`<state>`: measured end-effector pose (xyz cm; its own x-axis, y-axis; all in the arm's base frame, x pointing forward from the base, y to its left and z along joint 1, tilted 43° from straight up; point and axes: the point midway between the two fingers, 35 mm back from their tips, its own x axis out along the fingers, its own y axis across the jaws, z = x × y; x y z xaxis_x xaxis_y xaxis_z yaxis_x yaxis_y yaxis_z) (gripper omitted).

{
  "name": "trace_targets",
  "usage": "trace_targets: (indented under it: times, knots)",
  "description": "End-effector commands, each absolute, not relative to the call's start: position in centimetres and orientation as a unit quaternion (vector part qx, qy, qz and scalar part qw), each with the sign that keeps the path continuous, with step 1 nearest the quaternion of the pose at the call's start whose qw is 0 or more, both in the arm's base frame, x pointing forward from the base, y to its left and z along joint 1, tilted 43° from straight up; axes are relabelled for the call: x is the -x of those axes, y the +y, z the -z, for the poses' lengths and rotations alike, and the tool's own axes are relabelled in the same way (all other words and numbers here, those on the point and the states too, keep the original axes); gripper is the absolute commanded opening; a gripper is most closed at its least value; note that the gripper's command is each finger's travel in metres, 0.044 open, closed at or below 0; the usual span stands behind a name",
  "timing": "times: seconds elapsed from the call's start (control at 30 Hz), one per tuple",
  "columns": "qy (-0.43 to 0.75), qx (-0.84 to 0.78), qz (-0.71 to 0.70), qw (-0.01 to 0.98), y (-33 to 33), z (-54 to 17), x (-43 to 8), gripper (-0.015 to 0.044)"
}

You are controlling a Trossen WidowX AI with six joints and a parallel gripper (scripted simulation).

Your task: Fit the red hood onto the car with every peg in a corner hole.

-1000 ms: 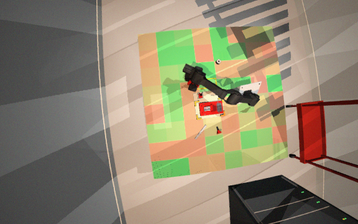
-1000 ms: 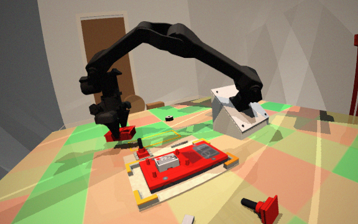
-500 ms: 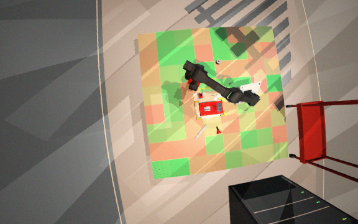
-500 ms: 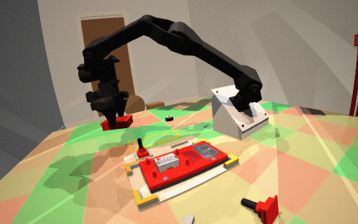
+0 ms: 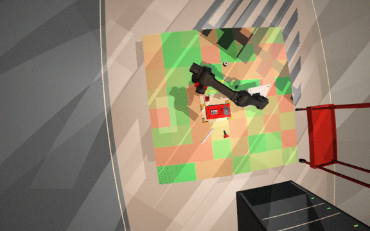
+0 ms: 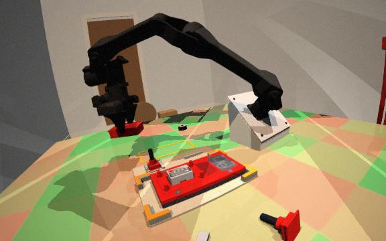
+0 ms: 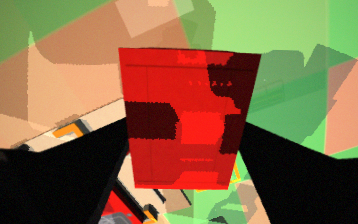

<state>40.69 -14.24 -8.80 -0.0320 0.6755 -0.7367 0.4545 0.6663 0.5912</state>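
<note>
Hood (image 5: 197, 84) (image 6: 135, 128) (image 7: 155, 85), toward the table's (image 5: 176, 171) (image 6: 313, 161) (image 7: 352, 110) edge opposite the mount (image 5: 262, 90) (image 6: 241, 128): your wide-set gripper (image 5: 201, 88) (image 6: 126, 127) (image 7: 184, 123) clamps its sides, presumably leaving its underside free.

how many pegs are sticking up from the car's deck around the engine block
4. In the exterior view, two red pegs stand at the left end of the deck, left of the engine block, one behind the other; two more stand to its right, again one behind the other. None looks hidden.

The black, jointed robot arm (image 5: 221, 86) (image 6: 186, 37) arches across the upper part of the exterior frame; its black two-fingered gripper (image 6: 126, 125) (image 7: 184, 123) points downward at left, fingers apart and clamped.
</note>
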Motion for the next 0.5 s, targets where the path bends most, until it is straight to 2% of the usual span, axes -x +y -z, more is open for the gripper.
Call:
trace_targets:
  times: [0.0, 0.47]
  knots:
    - [0.707, -0.391, -0.103, 0.580, -13.8, 7.6, -41.1, 0.0000]
    - [0.703, -0.371, -0.125, 0.594, -11.1, 4.3, -41.2, 0.0000]
